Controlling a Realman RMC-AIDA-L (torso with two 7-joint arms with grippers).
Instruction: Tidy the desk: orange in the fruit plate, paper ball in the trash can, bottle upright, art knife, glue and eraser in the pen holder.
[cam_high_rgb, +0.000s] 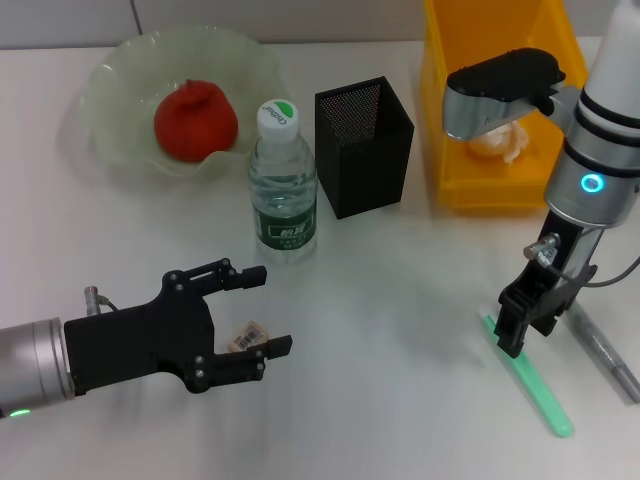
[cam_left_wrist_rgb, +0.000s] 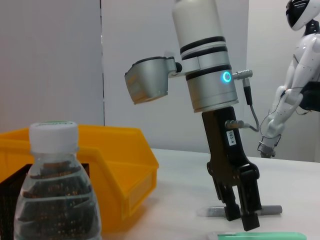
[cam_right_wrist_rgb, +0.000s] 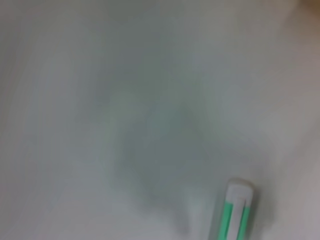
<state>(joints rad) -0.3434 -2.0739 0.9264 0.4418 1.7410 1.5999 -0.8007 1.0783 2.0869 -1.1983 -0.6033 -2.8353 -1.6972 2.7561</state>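
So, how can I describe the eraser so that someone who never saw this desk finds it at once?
Start at the small clear plastic water bottle with the green label, standing upright mid-desk beside the black square metal-mesh pen holder. Nearer the robot, the black left hand is open on the plain white desk; the tiny tan rectangular eraser lies between its fingers. Only it carries a printed barcode-like label.

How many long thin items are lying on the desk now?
2: a green stick under the right gripper, and a grey pen-like tool just to its right.
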